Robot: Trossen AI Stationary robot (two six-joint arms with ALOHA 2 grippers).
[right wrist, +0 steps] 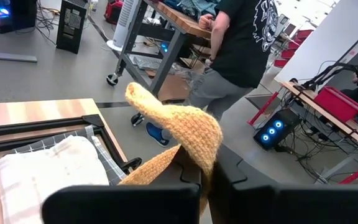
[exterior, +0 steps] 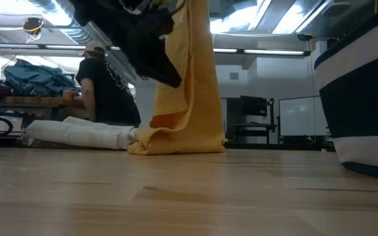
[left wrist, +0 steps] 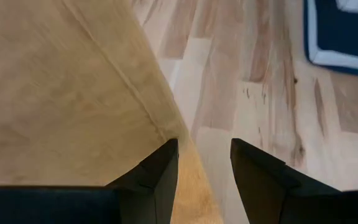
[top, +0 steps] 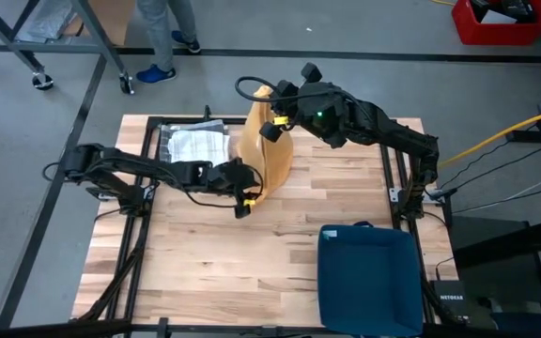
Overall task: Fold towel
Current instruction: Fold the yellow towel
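Note:
A yellow towel (top: 269, 155) hangs from my right gripper (top: 272, 127), which is shut on it high above the table's far middle. The towel's lower end (exterior: 176, 144) lies bunched on the wood. My left gripper (left wrist: 204, 146) is open low beside the towel's near side. Its fingers straddle the towel's hemmed side edge (left wrist: 166, 130), some way above the table. My right gripper pinches a bunched upper corner of the towel (right wrist: 194, 163) between its two fingers, several layers gathered, with a tuft (right wrist: 166, 115) sticking out past the fingertips. The fingers point roughly level. The towel hangs below them with its bottom on the table. Whether my left gripper touches the towel's edge, I cannot tell.
A folded white towel (top: 195, 145) lies at the table's far left. A dark blue bin (top: 369, 277) stands at the near right. Bare wood lies between the bin and the hanging towel. A person (right wrist: 241, 43) stands beyond the far edge.

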